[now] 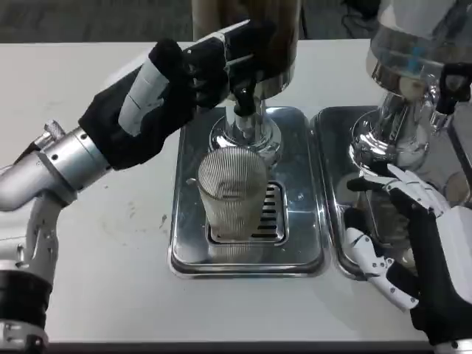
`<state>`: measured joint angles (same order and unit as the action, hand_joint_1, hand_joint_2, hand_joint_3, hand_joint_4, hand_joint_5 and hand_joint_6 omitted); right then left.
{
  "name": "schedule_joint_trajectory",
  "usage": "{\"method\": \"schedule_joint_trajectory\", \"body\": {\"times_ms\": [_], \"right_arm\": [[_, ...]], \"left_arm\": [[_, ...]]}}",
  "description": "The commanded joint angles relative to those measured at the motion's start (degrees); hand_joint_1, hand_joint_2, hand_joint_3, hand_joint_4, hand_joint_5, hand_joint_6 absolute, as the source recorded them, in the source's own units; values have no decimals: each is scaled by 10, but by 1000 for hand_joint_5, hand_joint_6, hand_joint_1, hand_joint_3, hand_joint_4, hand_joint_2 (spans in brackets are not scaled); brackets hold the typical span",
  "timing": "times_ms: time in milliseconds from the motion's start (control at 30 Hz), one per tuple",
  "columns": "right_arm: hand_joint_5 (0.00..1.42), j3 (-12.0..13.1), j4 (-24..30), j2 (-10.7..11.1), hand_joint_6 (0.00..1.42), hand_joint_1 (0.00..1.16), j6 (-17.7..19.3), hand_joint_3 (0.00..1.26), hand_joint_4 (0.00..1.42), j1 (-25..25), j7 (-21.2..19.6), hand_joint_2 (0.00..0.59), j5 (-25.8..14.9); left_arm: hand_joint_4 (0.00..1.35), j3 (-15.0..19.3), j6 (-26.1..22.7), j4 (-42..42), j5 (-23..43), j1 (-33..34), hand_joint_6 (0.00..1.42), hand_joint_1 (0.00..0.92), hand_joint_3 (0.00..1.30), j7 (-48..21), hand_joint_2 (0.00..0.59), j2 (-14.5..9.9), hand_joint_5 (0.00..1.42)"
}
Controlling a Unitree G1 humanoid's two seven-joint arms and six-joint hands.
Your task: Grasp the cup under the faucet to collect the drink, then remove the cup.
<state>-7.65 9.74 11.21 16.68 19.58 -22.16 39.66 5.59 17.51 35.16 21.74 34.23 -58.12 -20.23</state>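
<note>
Ribbed clear cup (232,193) stood on drip tray (302,251) under faucet (244,110).
Prob. light, thin-walled, slippery; grip mid-wall. Left hand (181,77) fingers open at faucet lever; right hand (398,236) spread, empty.

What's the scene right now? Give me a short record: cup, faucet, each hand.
cup: ribbed clear cup upright on the drip tray grate, under the faucet; held by neither hand
faucet: on the brown dispenser; flow cannot be told
left hand: raised at the faucet lever, fingers on it
right hand: open, over the second tray, apart from the cup
</note>
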Motion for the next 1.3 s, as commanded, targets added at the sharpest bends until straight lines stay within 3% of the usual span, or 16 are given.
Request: {"method": "schedule_joint_trajectory", "body": {"times_ms": [33, 800, 1300], "right_arm": [[172, -1, 2, -4, 148, 315, 2, 439, 211, 6, -5, 422, -5], [184, 2, 8, -7, 148, 307, 2, 433, 218, 13, -4, 421, -8], [184, 2, 5, -7, 148, 305, 3, 433, 223, 9, -2, 421, -8]], "left_arm": [[0, -8, 16, 9, -22, 16, 45, 0, 112, -6, 66, -3, 76], [0, -44, 129, 37, -114, 10, 18, 0, 89, 12, 64, -12, 40], [0, -91, 230, 67, -163, -1, 10, 0, 89, 44, 62, -24, 35]]}}
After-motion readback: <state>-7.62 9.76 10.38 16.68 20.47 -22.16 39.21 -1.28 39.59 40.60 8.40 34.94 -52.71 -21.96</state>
